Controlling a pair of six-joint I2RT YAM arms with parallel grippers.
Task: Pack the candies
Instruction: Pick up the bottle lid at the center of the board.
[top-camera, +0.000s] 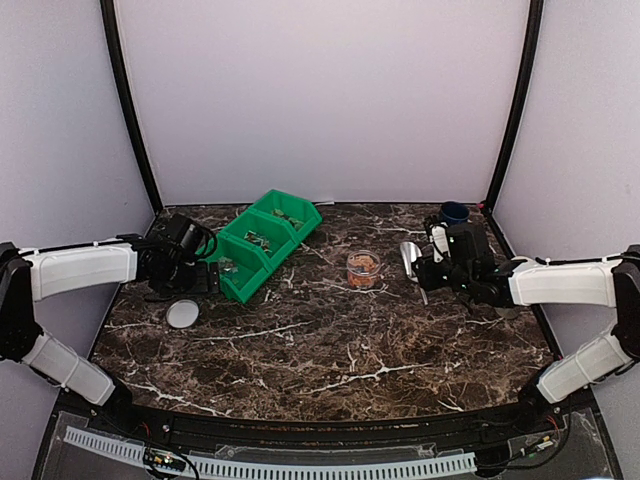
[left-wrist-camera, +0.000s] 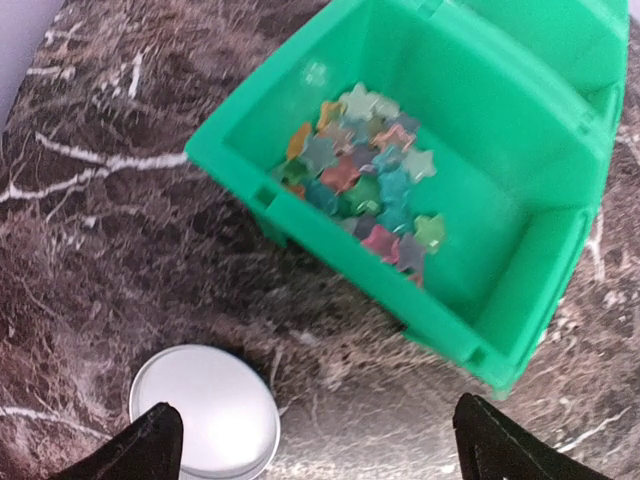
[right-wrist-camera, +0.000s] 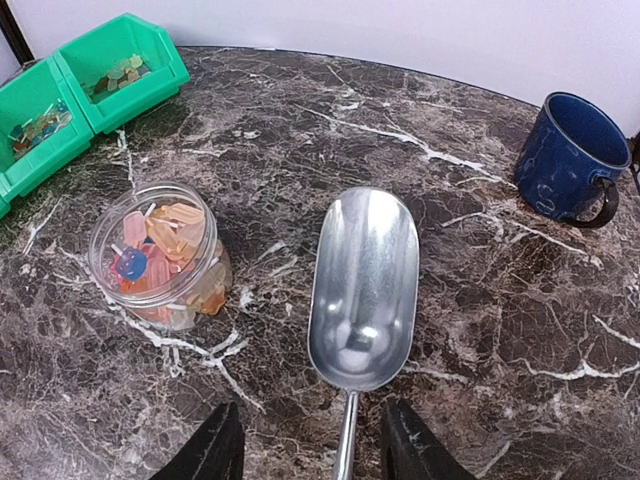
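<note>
Holding candies (right-wrist-camera: 165, 235): one jar (right-wrist-camera: 212, 288), three bins (left-wrist-camera: 520, 150); one scoop (right-wrist-camera: 365, 280).

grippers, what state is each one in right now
Left gripper: open, empty, above the lid and a green bin.
Right gripper: open, fingers either side of the scoop handle, not clamped on it.

The metal scoop (right-wrist-camera: 363, 290) lay bowl-up on the marble counter (right-wrist-camera: 480, 330). Its thin handle ran between the parted fingers (right-wrist-camera: 215, 450) of the right tool (right-wrist-camera: 310, 415), touching neither. Just left stood the clear jar (right-wrist-camera: 215, 278) holding candies (right-wrist-camera: 160, 245). A blue mug (right-wrist-camera: 565, 155) sat far right and three green bins (right-wrist-camera: 135, 98) far left.
</note>
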